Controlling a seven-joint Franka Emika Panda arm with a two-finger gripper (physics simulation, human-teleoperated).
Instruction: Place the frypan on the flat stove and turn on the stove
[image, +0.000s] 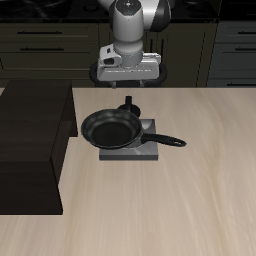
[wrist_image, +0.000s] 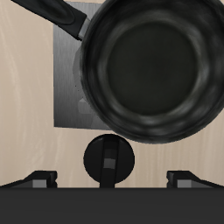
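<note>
Exterior view: the frypan (image: 111, 128) sits on the stove (image: 140, 152), near the middle of the table (image: 190, 200). The pan is not centred on the plate. Its round body covers most of the grey surface and overhangs the edge on the side toward the cabinet (image: 30, 150). The long handle (image: 165, 140) runs out over the opposite side of the plate and ends past its edge, toward the open part of the table.

The knob (image: 127, 103) shows at the back edge of the stove, on the side nearest the robot base. It is just beside the pan rim.

The gripper (image: 127, 76) hangs above the back edge of the stove, over the knob area, clear of the pan. It holds nothing.

The cabinet, a large dark brown block, stands on the table beside the stove. It is apart from the pan.

Wrist view: the frypan (wrist_image: 156, 72) fills much of the frame, with its dark glossy inside facing the camera. The handle (wrist_image: 54, 15) leaves the rim at an angle across the grey plate. A bare part of the stove (wrist_image: 68, 87) shows beside the pan. The burner rings are hidden under the pan.

The knob (wrist_image: 108, 161) lies directly between the two fingertips (wrist_image: 38, 179), below them and not touched. The jaws are spread wide, one fingertip at each side of the knob with clear gaps between.
</note>
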